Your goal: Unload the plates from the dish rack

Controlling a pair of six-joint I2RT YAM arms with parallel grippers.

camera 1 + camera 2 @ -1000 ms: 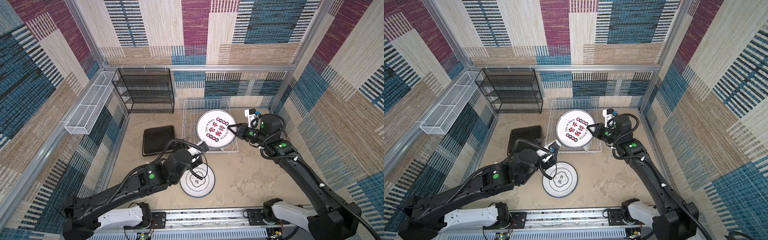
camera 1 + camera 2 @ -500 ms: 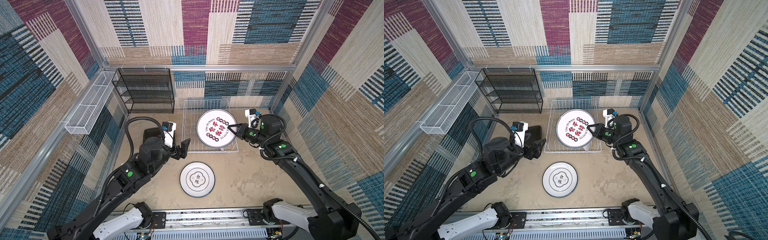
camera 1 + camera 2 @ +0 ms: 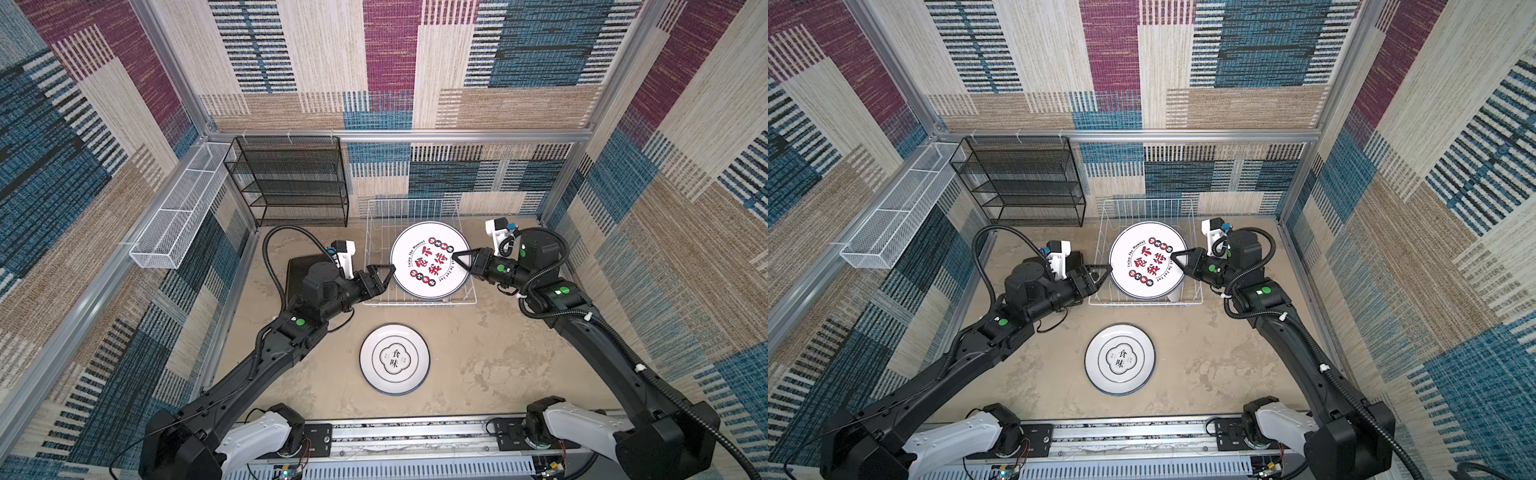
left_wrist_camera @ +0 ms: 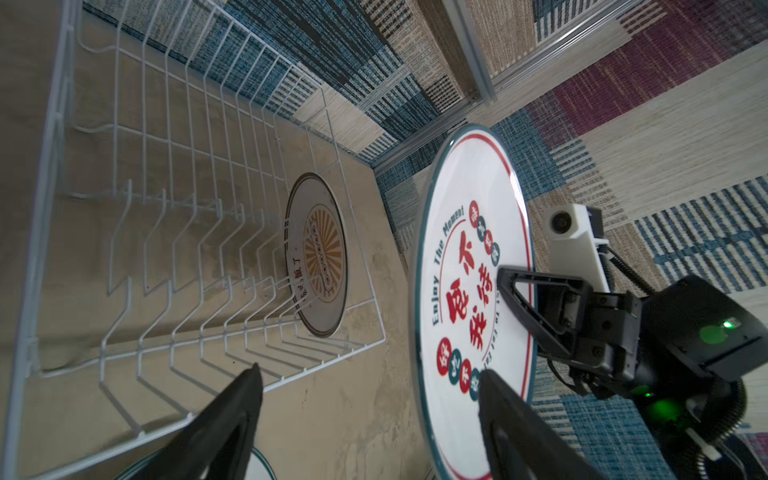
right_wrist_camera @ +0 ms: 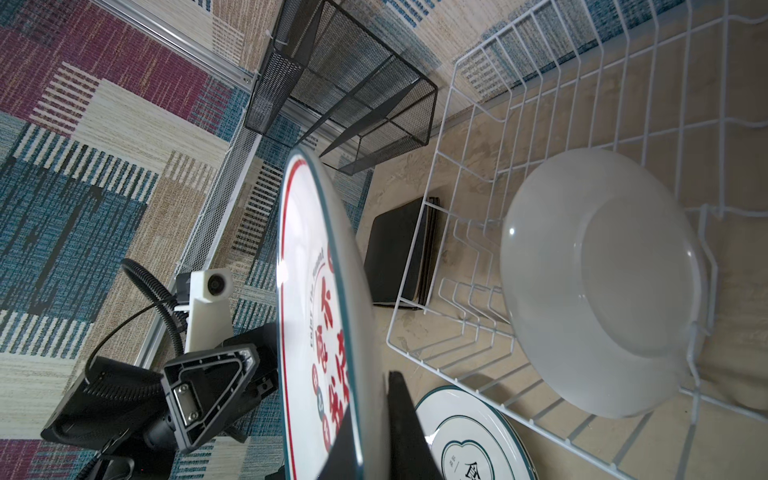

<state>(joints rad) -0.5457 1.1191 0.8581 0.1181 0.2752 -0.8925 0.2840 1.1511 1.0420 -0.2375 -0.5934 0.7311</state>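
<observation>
Plates check: my right claw [image 3: 457, 259] is clamped on the red-lettered plate [image 3: 428, 262] over the dish rack [image 3: 376, 216], and my left claw [image 3: 388, 277] gapes wide at its left edge. A sunburst plate [image 4: 326, 251] stands in the rack's near-right end.

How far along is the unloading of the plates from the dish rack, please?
Done: the dark-lettered plate lies flat on the table, and black square plates are stacked beside the dish rack. In hand: the right gripper is shut on the red-lettered plate, held clear of the rack, with the left gripper open at its opposite rim. Left: the sunburst plate stands between the tines.
</observation>
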